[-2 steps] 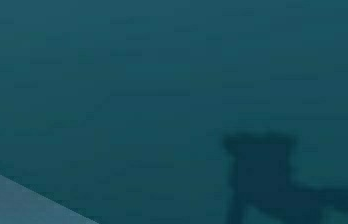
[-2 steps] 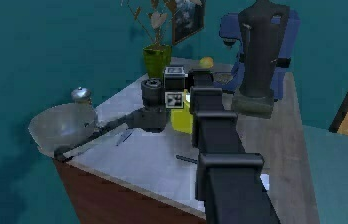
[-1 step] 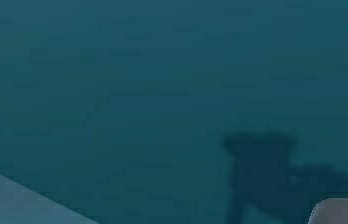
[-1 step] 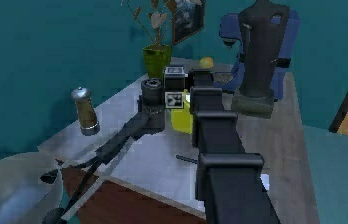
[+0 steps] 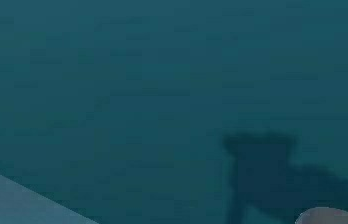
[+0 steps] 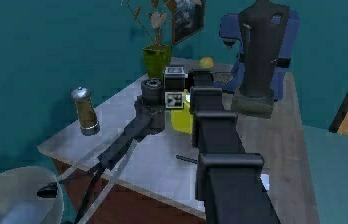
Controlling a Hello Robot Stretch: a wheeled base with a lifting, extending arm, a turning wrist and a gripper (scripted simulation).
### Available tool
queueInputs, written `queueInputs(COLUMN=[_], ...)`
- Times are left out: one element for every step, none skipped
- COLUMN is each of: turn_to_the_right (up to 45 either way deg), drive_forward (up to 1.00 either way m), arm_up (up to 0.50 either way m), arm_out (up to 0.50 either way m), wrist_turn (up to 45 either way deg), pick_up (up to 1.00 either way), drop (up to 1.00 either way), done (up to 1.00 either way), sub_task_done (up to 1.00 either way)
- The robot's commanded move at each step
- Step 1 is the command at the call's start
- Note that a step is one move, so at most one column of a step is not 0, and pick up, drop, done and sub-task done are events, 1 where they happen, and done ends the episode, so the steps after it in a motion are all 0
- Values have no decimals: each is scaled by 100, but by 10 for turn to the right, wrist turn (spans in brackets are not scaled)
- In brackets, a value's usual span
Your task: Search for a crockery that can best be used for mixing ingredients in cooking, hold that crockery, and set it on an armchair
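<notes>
A pale table (image 6: 157,165) is seen across the middle of the arm side view, crossed by the dark arm (image 6: 222,165). At lower left, off the table's edge, a grey-white bowl (image 6: 12,195) is held at the far end of the gripper (image 6: 70,190). A pepper mill is stood by the table's left corner.

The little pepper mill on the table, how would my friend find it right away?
Look for the pale table against the teal wall. At its corner on the arm side view's left stands the little pepper mill, upright and alone. It is brownish with a shiny top, unlike the potted plant and tall dark machine farther back.
</notes>
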Motion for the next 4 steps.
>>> queueInputs(turn_to_the_right=[0, -450, -450, -330], drive_forward=[0, 0, 0, 0], arm_up=[0, 0, 0, 0], arm_out=[-22, 0, 0, 0], wrist_turn=[0, 0, 0, 0], pick_up=[0, 0, 0, 0], drop=[0, 0, 0, 0], done=[0, 0, 0, 0], sub_task_done=[0, 0, 0, 0])
